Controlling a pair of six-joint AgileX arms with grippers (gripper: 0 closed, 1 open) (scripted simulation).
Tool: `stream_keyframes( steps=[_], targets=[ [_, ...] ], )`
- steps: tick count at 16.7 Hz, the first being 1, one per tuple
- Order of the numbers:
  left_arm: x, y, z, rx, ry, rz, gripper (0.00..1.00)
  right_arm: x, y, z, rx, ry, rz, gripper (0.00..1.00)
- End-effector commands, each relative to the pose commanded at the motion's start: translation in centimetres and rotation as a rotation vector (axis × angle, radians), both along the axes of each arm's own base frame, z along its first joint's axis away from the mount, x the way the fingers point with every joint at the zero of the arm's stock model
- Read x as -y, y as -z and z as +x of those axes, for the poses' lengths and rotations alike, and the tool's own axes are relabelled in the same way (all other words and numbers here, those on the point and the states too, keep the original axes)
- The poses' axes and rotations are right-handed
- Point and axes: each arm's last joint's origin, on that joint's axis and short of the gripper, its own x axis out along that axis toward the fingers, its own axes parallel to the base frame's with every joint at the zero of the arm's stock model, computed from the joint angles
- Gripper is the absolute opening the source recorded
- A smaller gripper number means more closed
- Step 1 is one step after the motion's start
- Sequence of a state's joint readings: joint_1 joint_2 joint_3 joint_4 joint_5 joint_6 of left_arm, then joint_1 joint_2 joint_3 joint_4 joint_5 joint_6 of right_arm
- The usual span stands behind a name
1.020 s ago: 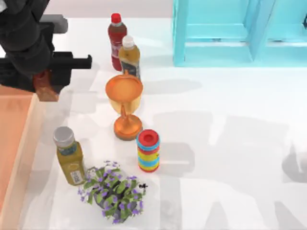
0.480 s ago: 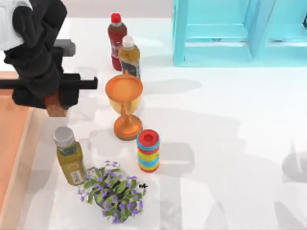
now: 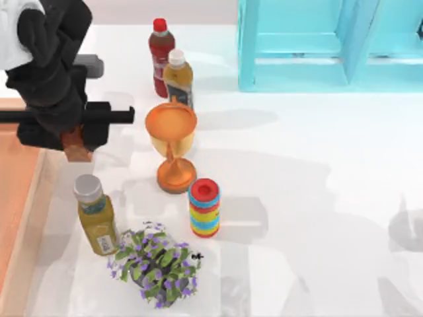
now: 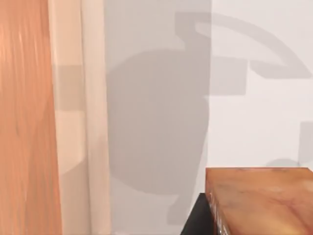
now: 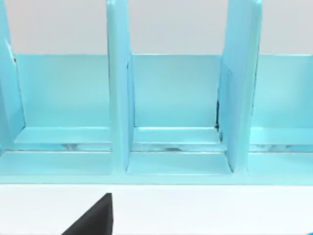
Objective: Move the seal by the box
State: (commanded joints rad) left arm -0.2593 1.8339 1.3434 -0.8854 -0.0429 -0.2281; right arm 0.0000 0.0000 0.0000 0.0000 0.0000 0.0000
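The seal point(image 3: 77, 147), a small glossy reddish-brown block, is held in my left gripper point(image 3: 75, 141), which is shut on it. It hangs over the white table just right of the box point(image 3: 14, 198), a pale orange-tan wooden tray at the table's left edge. Whether the seal touches the table I cannot tell. In the left wrist view the seal point(image 4: 259, 200) is close up, with the box's thick wall point(image 4: 73, 122) a short gap away. A dark part of my right gripper point(image 5: 93, 220) shows in the right wrist view, facing the cabinet.
A yellow bottle point(image 3: 96, 214) stands just below the seal in the top view, and an orange goblet point(image 3: 172, 142) to its right. Two bottles point(image 3: 169, 66), a striped ring stack point(image 3: 205, 207) and a flowering plant point(image 3: 157, 264) are nearby. A turquoise cabinet point(image 3: 330, 43) stands at the back right.
My left arm has carried the seal nearer and slightly to the right, over the white table beside the box's wall. In the last half second it has hardly moved.
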Motion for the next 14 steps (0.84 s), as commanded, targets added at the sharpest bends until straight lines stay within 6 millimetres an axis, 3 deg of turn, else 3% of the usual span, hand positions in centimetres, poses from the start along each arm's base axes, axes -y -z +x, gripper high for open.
stream_keyframes(
  steps=[8, 14],
  targets=[
    [0.0, 0.0, 0.0, 0.0, 0.0, 0.0, 0.98, 0.0, 0.0, 0.0, 0.0, 0.0, 0.0, 1.0],
    [0.0, 0.0, 0.0, 0.0, 0.0, 0.0, 1.0, 0.0, 0.0, 0.0, 0.0, 0.0, 0.0, 1.0]
  ],
)
